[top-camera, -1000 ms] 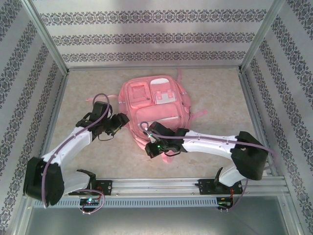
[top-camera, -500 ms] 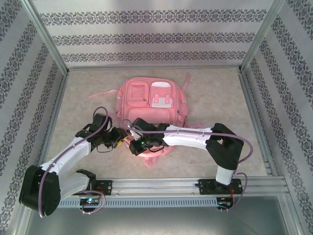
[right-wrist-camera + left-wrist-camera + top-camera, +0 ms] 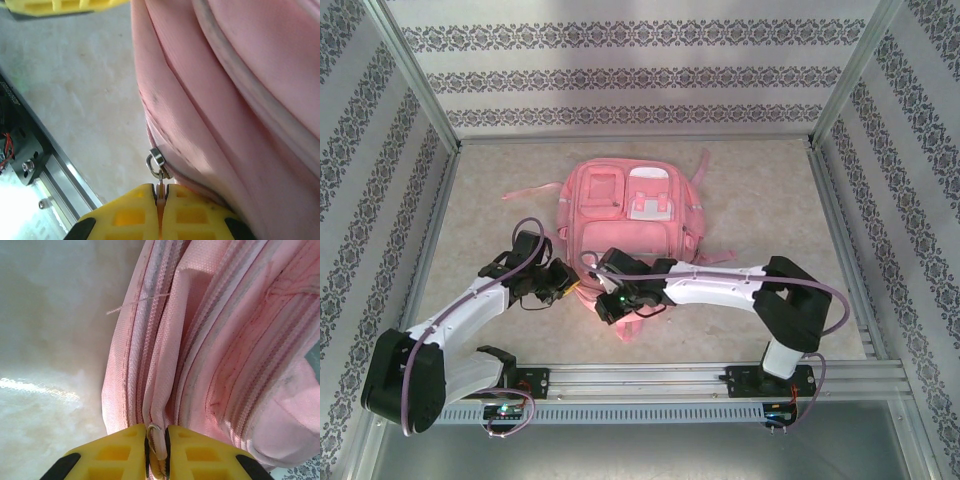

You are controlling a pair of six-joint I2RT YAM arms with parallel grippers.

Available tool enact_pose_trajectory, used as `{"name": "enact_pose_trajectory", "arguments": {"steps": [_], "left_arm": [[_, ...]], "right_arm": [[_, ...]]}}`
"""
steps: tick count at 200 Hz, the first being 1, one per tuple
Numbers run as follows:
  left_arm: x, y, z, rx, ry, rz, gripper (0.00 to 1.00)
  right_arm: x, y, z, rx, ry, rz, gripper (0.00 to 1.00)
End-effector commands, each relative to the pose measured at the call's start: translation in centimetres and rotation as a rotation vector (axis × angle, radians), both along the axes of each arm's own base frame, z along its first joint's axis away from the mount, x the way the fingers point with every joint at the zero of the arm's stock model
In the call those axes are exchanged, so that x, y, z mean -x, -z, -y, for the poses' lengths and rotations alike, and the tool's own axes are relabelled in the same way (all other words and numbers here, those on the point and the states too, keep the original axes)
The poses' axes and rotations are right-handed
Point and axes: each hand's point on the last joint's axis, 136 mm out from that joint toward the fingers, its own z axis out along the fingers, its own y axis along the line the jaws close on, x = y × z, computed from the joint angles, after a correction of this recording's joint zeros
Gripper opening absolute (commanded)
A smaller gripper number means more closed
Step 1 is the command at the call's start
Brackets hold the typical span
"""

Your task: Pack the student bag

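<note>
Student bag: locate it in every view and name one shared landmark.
Top external: student bag at centre.
Left wrist: right two-thirds.
Right wrist: right side, top to bottom.
Shared landmark: beige table bordering it on the left.

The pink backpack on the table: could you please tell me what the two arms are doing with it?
Both arms are at the zips on the near end of the pink backpack, which lies flat on the table. The left claw is shut on a metal zipper ring at the bag's near left corner. The right claw is shut on a zipper tab just below its slider. Whether the zips are being opened or closed cannot be told.
</note>
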Motion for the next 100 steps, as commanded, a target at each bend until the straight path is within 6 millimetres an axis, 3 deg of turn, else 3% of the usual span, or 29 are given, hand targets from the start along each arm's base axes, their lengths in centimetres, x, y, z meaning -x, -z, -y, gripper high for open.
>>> {"name": "enact_pose_trajectory", "arguments": {"steps": [1,70,100], "left_arm": [[-1.3,-0.5,-1.0,-0.069,-0.026,0.045,0.17],[-1.9,-0.8,-1.3,-0.088,-0.025,0.052,0.17],[-1.9,-1.1,-1.1,-0.082,-0.012,0.052,0.18]], "right_arm": [[1.5,0.6,3.2,0.092,0.002,-0.012,0.0],[2.6,0.7,9.8,0.168,0.067,-0.019,0.0],[3.0,0.1,9.5,0.115,0.054,-0.028,0.0]]}}
